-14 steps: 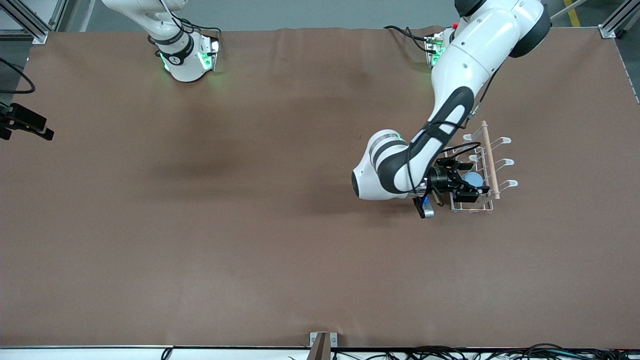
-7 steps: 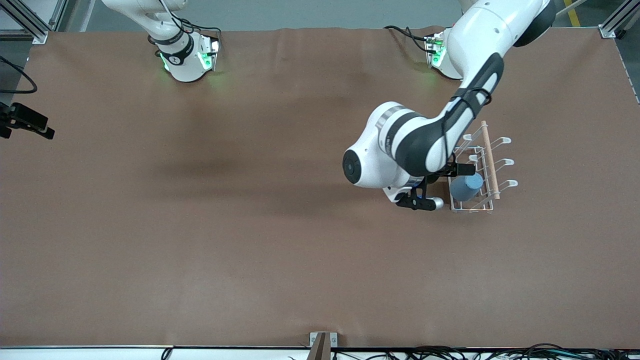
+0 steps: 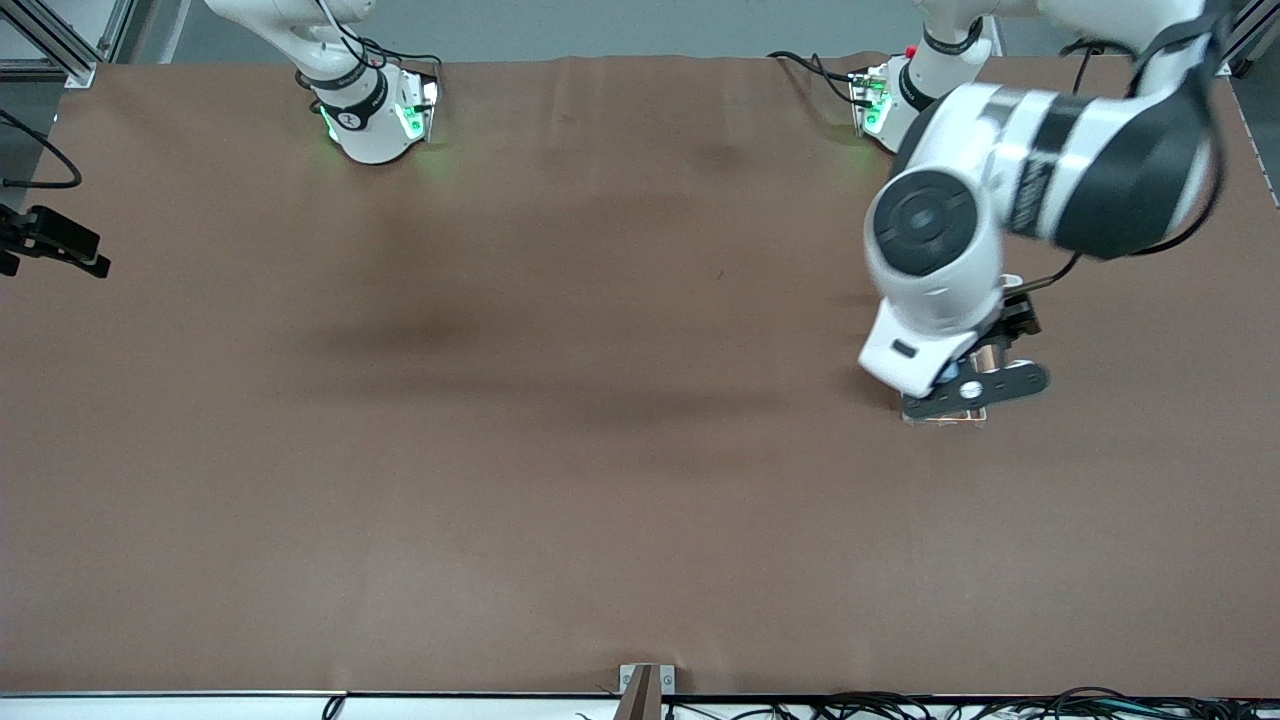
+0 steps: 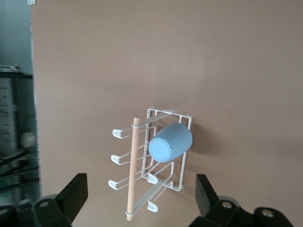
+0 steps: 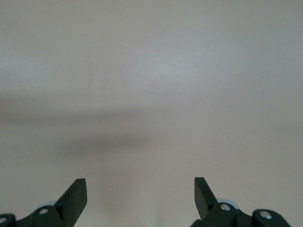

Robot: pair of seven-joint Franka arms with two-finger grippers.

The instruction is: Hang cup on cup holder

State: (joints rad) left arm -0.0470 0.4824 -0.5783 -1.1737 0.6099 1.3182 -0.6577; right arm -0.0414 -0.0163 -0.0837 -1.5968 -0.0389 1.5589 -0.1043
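The cup [image 4: 170,143] hangs on a prong of the cup holder [image 4: 163,115], toward the left arm's end of the tabletop [image 3: 560,450]. It could be shaken loose if the rack were knocked. The left gripper [image 4: 139,201], jaws wide and empty, is being lifted above the rack, having been level with it earlier. The right gripper [image 5: 140,196], jaws wide, is waiting.

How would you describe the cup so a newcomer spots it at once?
Look toward the left arm's end of the brown table, under the raised left gripper. There stands a white wire cup holder; the cup is the light-blue tumbler hung on one prong, the only coloured thing there.
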